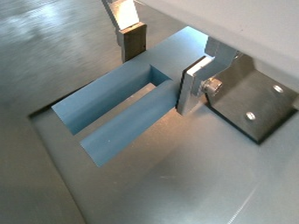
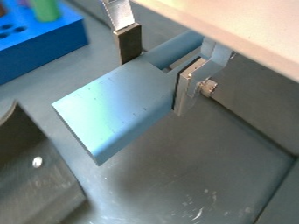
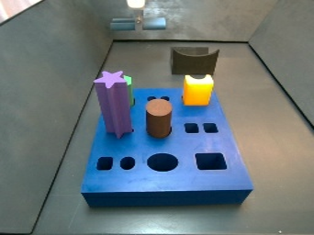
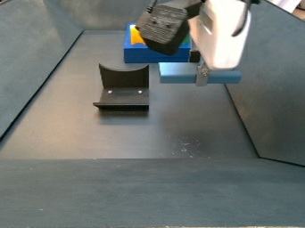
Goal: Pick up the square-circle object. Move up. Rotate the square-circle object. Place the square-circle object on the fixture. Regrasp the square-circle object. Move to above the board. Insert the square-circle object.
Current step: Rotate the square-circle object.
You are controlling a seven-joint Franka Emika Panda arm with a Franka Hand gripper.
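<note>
The square-circle object [image 1: 122, 118] is a long grey-blue peg, held level above the dark floor. My gripper [image 1: 162, 77] is shut across it, one silver finger [image 2: 190, 83] on each side. A side view shows the gripper [image 4: 201, 75] holding the peg [image 4: 176, 73] to the right of the fixture [image 4: 121, 89] and higher than it. The fixture [image 3: 193, 61] stands behind the board [image 3: 166, 170], a thick blue slab with shaped holes. In a wrist view the fixture [image 1: 254, 101] lies just past one finger. Far off in a side view the gripper [image 3: 135, 25] is small and blurred.
On the board stand a purple star peg [image 3: 114, 103], a brown cylinder [image 3: 159, 119] and a yellow block [image 3: 197, 89]. A corner of the board [image 2: 35, 48] shows in a wrist view. Grey walls close in the floor on both sides.
</note>
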